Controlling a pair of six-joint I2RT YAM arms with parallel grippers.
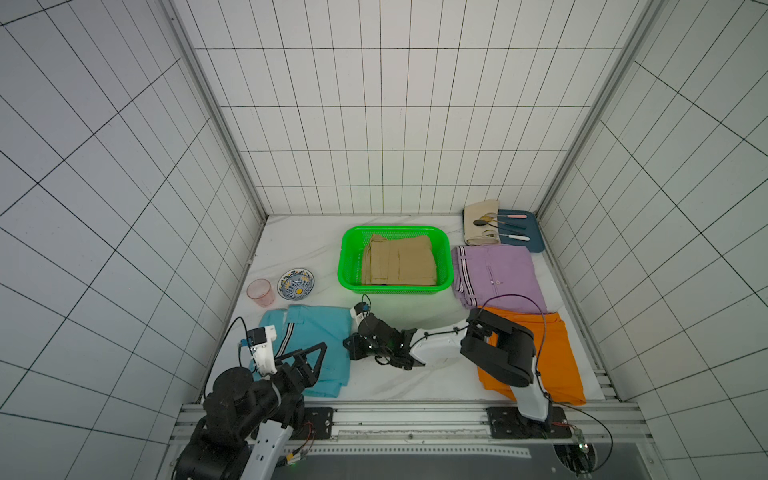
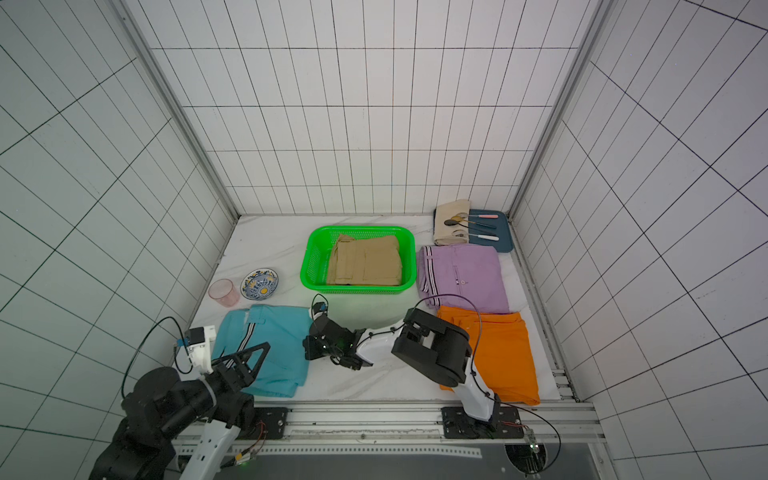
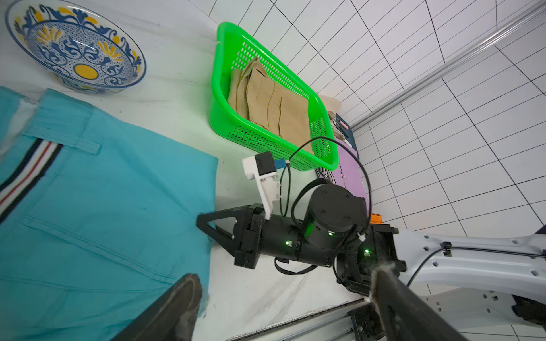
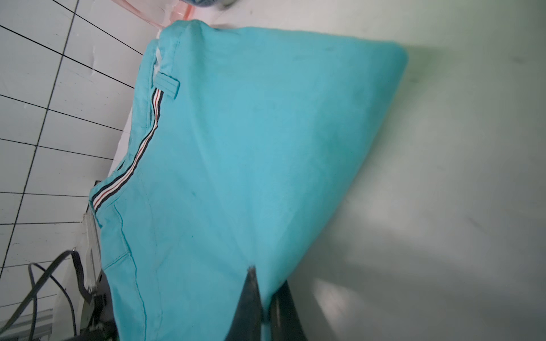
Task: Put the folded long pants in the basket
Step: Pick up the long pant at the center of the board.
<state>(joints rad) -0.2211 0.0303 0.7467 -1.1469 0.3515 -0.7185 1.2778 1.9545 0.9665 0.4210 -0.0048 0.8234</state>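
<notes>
I'm pinching the right gripper [image 4: 267, 279] closed on the teal pants' [image 1: 316, 332] edge, lower left in both top views. The left gripper [image 1: 307, 359] is hanging wide open above the same pants, holding nothing. Khaki pants [image 1: 399, 262] are lying inside the basket [image 1: 348, 257], center frame. Lilac pants [image 1: 498, 274] and orange pants [image 1: 557, 353] are lying to its right.

Robot lab test booth: white gridded wall panels [image 1: 374, 124], aluminium frame rail [image 1: 415, 415], marble-look tabletop [image 1: 299, 249]

White tiled walls [image 1: 374, 124] with dark grout close three sides, with aluminium rails [image 1: 218, 122] at the corners, over a pale, evenly lit marble-veined tabletop [image 1: 291, 249].
</notes>
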